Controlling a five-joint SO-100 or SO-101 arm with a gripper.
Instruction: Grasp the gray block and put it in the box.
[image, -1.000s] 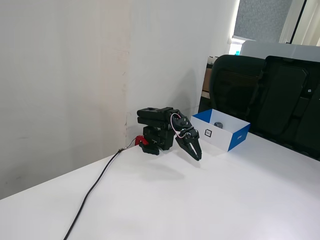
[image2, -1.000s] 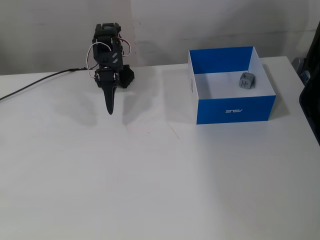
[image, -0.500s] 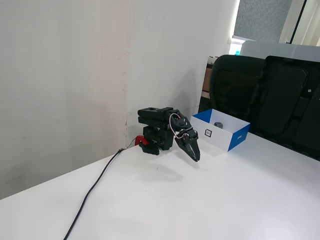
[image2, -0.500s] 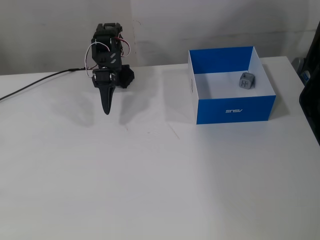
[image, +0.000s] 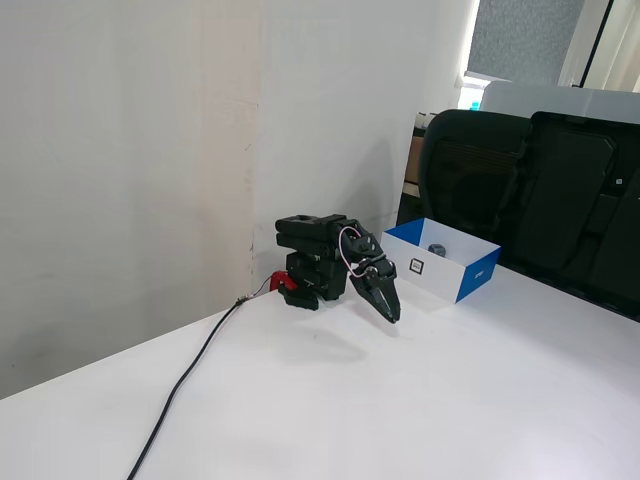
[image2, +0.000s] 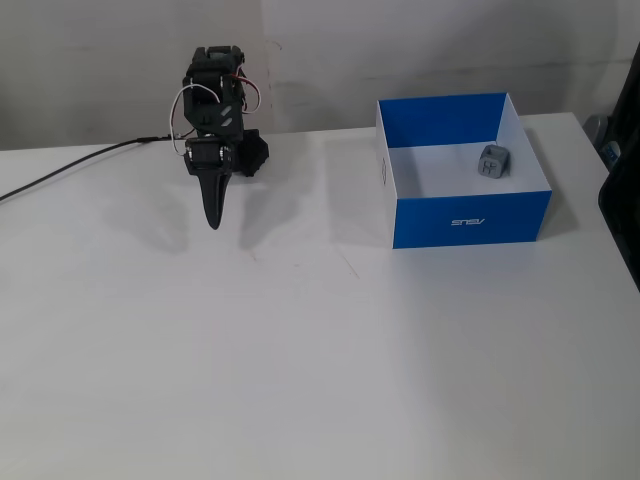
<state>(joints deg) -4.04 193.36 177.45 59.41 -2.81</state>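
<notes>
The gray block (image2: 494, 161) lies inside the box (image2: 470, 217), on its white floor near the far right side. It also shows in a fixed view (image: 437, 249) inside the box (image: 478, 276). My black gripper (image2: 213, 222) is folded back near the arm's base at the left, well apart from the box, pointing down just above the table. Its fingers are together and hold nothing. In a fixed view the gripper (image: 393, 317) hangs in front of the box's white side panel.
A black cable (image: 185, 380) runs from the arm's base across the table. A black chair (image: 540, 190) stands behind the box. A white wall is close behind the arm.
</notes>
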